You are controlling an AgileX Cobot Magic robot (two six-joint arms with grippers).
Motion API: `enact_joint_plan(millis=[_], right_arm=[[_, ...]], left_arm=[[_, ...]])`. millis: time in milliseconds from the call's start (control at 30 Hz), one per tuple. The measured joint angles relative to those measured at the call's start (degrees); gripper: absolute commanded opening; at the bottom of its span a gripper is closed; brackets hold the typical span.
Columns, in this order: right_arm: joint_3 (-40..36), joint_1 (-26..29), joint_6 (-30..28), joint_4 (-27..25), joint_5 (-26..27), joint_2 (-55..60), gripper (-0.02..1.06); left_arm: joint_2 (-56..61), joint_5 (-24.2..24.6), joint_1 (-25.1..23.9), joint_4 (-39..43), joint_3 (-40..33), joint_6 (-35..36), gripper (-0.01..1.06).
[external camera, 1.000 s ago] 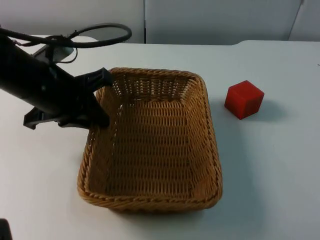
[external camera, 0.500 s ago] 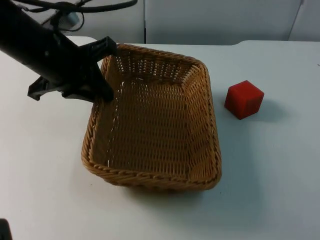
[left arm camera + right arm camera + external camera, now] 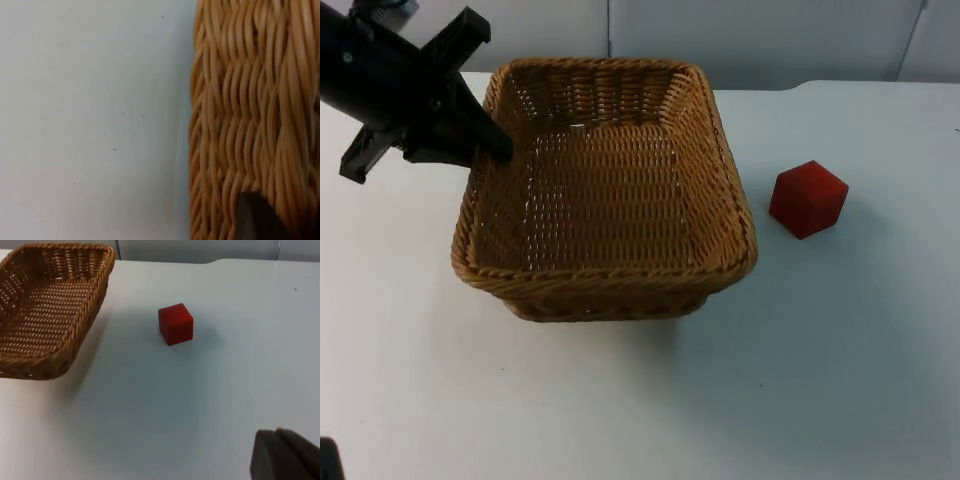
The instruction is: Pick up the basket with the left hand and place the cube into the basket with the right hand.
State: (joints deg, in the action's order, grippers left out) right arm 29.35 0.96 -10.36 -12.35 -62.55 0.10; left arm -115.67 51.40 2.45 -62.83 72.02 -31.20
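Now the wicker basket (image 3: 605, 190) is raised off the white table (image 3: 840, 350) and tilted, its left rim pinched by the left gripper (image 3: 485, 150) near the far left corner; the left wrist view shows the woven wall (image 3: 250, 115) beside bare table. The red cube (image 3: 808, 198) sits on the table just right of the basket, apart from it, untouched. The right arm waits: the right gripper (image 3: 282, 455) hovers near the cube's side of the table, well apart from the cube (image 3: 175, 323), and its fingers are shut on nothing.
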Motion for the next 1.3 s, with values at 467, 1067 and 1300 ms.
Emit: enact_joint_plan(millis=[467,1067,1300], right_arm=[[0.0,0.0,0.0,0.0,0.0,0.0,0.0],[0.0,0.0,0.0,0.0,0.0,0.0,0.0],[0.0,0.0,0.0,0.0,0.0,0.0,0.0]], left_arm=[[0.0,0.5,0.0,-3.9,0.0,0.0,0.0],[0.0,0.5,0.0,-4.1,0.0,0.0,0.0],[0.0,0.5,0.0,-4.1,0.0,0.0,0.0]])
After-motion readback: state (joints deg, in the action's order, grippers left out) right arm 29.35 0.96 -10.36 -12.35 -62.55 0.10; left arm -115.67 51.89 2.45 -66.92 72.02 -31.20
